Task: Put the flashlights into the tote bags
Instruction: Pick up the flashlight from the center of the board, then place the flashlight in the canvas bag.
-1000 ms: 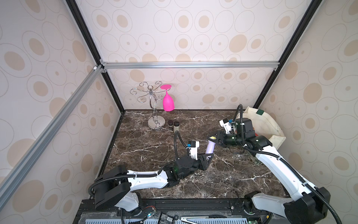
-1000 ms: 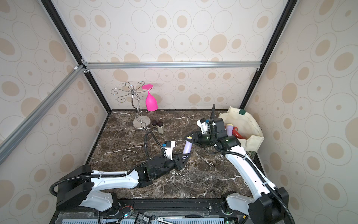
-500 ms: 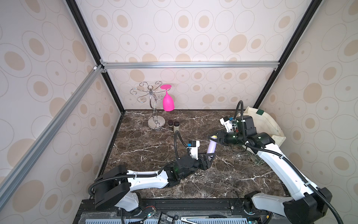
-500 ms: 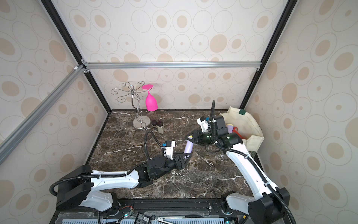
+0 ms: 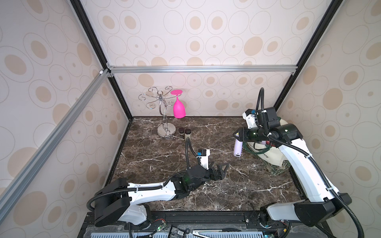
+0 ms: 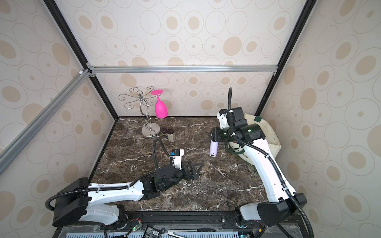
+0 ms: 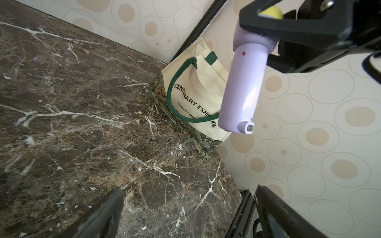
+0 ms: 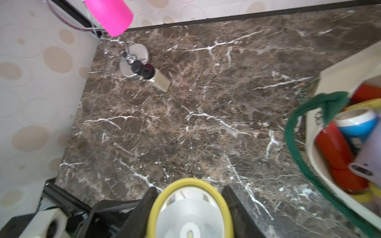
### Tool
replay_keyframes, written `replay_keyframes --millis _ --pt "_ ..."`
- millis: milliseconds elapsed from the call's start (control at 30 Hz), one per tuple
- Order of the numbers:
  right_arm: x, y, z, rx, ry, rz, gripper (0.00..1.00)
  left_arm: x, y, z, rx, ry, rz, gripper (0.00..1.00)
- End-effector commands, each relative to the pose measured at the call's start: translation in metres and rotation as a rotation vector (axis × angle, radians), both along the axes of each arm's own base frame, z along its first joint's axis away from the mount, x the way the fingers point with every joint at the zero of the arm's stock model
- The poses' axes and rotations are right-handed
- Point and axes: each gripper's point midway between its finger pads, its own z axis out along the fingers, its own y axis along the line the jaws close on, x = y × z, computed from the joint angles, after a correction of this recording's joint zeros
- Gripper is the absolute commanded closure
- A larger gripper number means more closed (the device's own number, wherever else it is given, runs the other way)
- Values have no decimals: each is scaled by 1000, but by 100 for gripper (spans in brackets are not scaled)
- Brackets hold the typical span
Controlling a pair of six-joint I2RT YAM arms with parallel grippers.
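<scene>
Right gripper (image 5: 237,135) pinches lilac flashlight (image 5: 238,148) by its head — body hangs beside tote bag (image 5: 272,156). Bag mouth mostly hidden behind right arm (image 5: 296,158); red and blue flashlights (image 8: 332,146) inside, cut off at frame edge. Left gripper (image 5: 223,171) spread, empty.

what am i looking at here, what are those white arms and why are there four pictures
These are two robot arms on a dark marble table, each ending in a two-fingered gripper. Two pictures come from two cameras overhead and show the whole scene. The other two come from small cameras on the arms' wrists.

The right gripper is shut on the head of a lilac flashlight, which hangs tail down beside a cream tote bag. The left gripper is open and empty.

The right wrist view shows more flashlights already in the bag, among them a red flashlight and a blue flashlight. At the back stand a wire rack with a pink glass hanging from it, and two small jars.
</scene>
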Motion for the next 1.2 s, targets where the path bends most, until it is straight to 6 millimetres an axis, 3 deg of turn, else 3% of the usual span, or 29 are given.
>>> replay_keyframes --millis 0,100,433,700,933,1167 --pt "1 -27 -4 -137 17 -72 100 1 1 18 11 -40 13 0" --pt "7 -40 2 -196 -11 -108 100 1 3 20 16 -44 15 0" --pt "50 -114 35 -319 -95 -313 100 0 -6 22 29 -51 -14 0" --pt "93 -150 37 -399 -96 -427 100 2 -11 31 31 -64 -20 0" --pt "113 -196 29 -400 -90 -555 100 1 1 34 28 -69 11 0" --pt "109 -232 -2 -390 -17 -628 100 2 0 31 23 -62 14 0"
